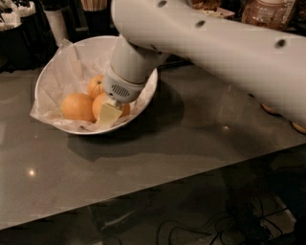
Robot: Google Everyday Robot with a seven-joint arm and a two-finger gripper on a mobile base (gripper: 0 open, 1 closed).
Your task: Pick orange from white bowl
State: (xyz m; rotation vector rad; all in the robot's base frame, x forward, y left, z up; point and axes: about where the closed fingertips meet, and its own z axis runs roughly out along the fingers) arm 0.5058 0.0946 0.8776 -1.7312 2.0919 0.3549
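Observation:
The white bowl (52, 72), lined with crinkled white paper, stands at the back left of the grey table and holds three oranges. My gripper (111, 115) hangs from the big white arm (210, 52) and is down inside the bowl, right at the orange (101, 103) in the front middle, covering most of it. A second, fully visible orange (78, 106) lies just to its left. A smaller orange with a dark stem dot (95, 85) lies behind them, partly hidden by the wrist.
The glossy grey table (191, 139) stretches to the right and front of the bowl. Dark containers and a white cup (56, 24) stand behind the bowl. Jars (267, 14) stand at the back right. The table's front edge runs along the bottom, with cables on the floor below.

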